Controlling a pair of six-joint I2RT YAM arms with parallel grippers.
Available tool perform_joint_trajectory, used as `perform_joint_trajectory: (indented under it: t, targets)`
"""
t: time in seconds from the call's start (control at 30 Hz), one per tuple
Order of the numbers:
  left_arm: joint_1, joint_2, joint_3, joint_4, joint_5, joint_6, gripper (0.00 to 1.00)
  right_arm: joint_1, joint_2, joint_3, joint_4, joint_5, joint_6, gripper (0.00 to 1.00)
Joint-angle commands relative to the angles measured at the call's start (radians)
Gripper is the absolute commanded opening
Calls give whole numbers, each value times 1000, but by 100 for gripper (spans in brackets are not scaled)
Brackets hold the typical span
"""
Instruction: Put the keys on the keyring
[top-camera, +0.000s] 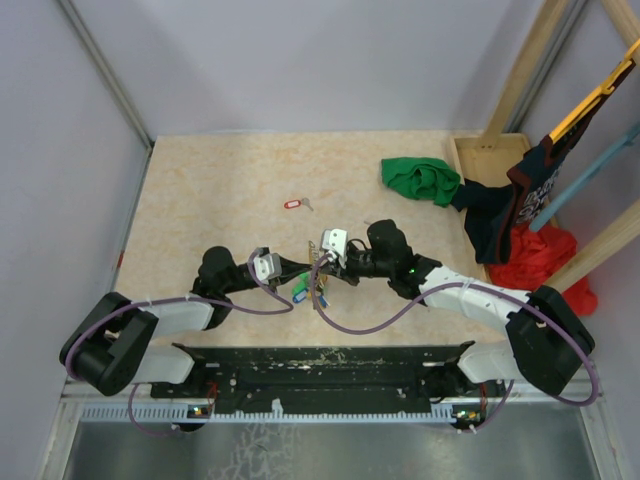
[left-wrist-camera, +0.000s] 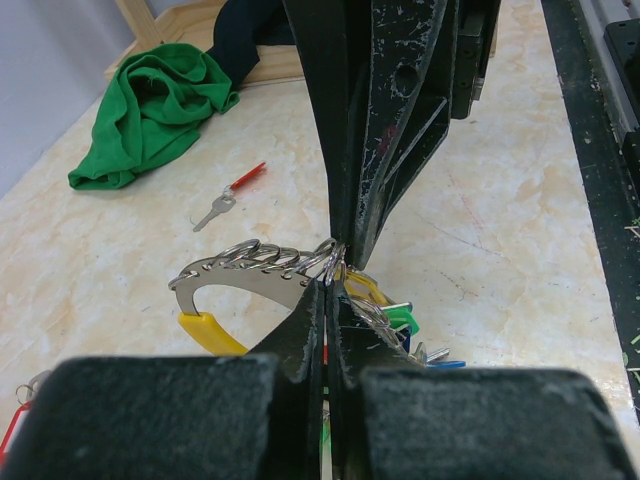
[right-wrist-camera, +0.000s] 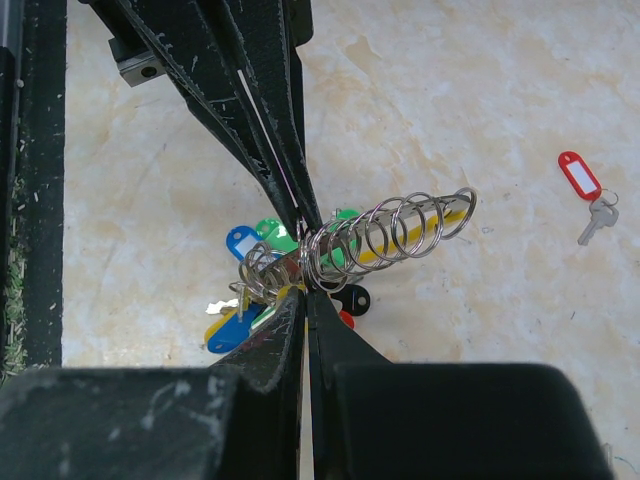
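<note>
The keyring (right-wrist-camera: 390, 232) is a grey metal loop strung with several small split rings. Blue (right-wrist-camera: 240, 242), green, yellow and red tags hang under it. It is held above the table between both grippers, and it also shows in the top view (top-camera: 318, 272) and the left wrist view (left-wrist-camera: 250, 270). My left gripper (left-wrist-camera: 335, 280) is shut on it from the left. My right gripper (right-wrist-camera: 305, 290) is shut on its small rings from the right, tip to tip with the left. A black key head (right-wrist-camera: 352, 298) hangs just below. I see no separate loose brass key.
A key with a red oblong tag (top-camera: 293, 204) lies on the table beyond the grippers; it also shows in the right wrist view (right-wrist-camera: 580, 175). A slim red-headed key (left-wrist-camera: 225, 200) lies further right. A green cloth (top-camera: 420, 180), dark and red clothes and a wooden frame (top-camera: 480, 160) are at the back right.
</note>
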Motion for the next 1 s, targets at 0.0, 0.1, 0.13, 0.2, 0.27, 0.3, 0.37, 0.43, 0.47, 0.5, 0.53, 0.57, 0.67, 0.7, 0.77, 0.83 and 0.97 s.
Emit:
perform_joint_trajectory:
  t: [0.0,0.1,0.13,0.2,0.27,0.3,0.37,0.43,0.47,0.5,0.53,0.57,0.67,0.7,0.77,0.83,0.97]
  targets:
    - [3,-7,14,33,30,-1,0,5,-24,31,45,-23,1,0]
    - [3,-6,15,33,36,-3,0,5,-24,30,51,-29,4,0]
    - [3,-4,15,33,39,-2,0,5,-24,31,56,-28,6,0]
    - [3,-1,17,33,43,-4,0,5,-23,31,60,-25,8,0]
    - [3,1,18,33,44,-4,0,5,-22,31,62,-25,10,0]
    - [3,2,18,32,45,-4,0,5,-22,31,64,-24,10,0]
    - [3,2,20,33,47,-4,0,5,-20,31,67,-26,11,0]
    - [3,3,20,33,49,-4,0,5,-19,32,67,-32,11,0]
    - [3,5,20,32,51,-5,0,5,-18,33,68,-36,11,0]
    - [3,5,21,33,53,-7,0,5,-17,34,67,-42,11,0]
    - [3,6,20,32,53,-7,0,5,-17,35,67,-48,11,0]
    - [3,7,22,32,53,-7,0,5,-16,36,68,-52,10,0]
    - [3,9,23,34,55,-9,0,5,-13,40,68,-73,8,0]
    - [3,10,23,33,56,-10,0,5,-12,42,67,-79,9,0]
    - [3,12,24,33,59,-12,0,5,-10,44,69,-87,8,0]
    - [3,15,26,33,63,-14,0,6,-10,46,68,-89,7,0]
    - [3,14,26,33,64,-15,0,6,-12,48,75,-72,15,0]
